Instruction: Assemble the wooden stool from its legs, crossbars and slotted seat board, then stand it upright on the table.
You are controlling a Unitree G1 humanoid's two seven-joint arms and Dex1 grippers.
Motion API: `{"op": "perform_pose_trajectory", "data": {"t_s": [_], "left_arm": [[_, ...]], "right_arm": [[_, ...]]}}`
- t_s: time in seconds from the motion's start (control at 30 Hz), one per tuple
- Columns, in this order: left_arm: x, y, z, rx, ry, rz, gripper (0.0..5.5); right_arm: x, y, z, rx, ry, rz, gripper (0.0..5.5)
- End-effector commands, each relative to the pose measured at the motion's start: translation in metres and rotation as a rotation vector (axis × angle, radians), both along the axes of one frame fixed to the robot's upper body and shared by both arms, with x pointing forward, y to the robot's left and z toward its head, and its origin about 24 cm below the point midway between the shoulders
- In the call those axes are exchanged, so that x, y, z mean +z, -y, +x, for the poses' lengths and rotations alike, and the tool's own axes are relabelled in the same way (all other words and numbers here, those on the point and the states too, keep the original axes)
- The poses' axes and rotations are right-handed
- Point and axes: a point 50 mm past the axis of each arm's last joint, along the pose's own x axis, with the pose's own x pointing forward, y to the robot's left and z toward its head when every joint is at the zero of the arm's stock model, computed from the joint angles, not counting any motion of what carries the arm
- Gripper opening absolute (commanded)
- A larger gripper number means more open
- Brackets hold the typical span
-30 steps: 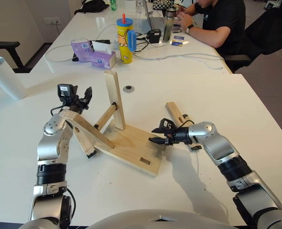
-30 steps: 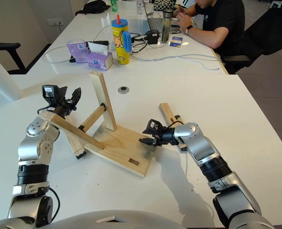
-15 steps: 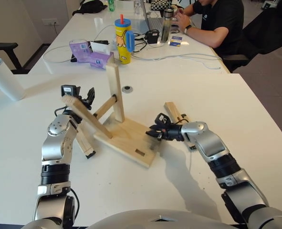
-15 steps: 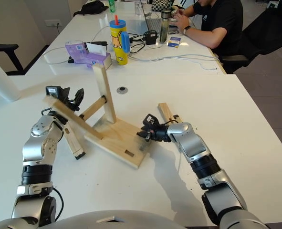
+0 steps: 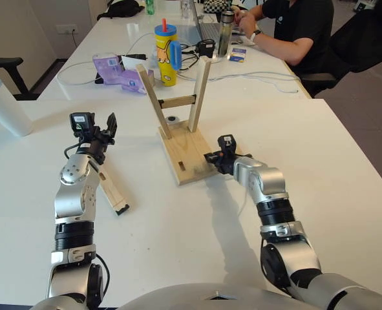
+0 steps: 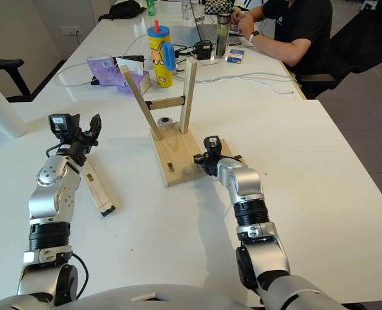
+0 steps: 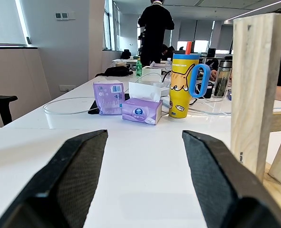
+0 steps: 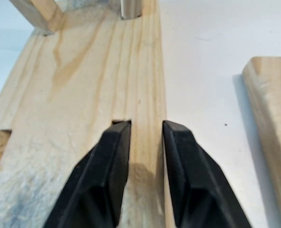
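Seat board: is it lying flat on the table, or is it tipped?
Flat. The board rests on the table, with its two legs pointing up.

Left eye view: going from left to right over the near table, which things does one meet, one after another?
White tumbler → loose wooden leg → seat board with two legs standing up from it → right end effector at the board's right edge.
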Motion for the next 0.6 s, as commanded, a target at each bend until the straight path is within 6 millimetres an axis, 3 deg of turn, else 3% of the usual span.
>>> {"op": "perform_pose_trajectory", "data": {"t_s": [0.03,0.37,0.6], "left_arm": [[0.003,0.002,0.003,-0.008,0.005,0.011,2.94],[0.000,0.001,0.002,-0.005,-0.006,0.015,2.94],[0.000,0.001,0.002,-0.006,-0.005,0.021,2.94]], "right_arm": [[0.010,-0.006,0.003,-0.016,0.026,0.024,1.02],[0.054,0.000,0.008,0.020,0.249,0.047,1.02],[0.055,0.010,0.010,-0.003,0.268,0.023,1.96]]}}
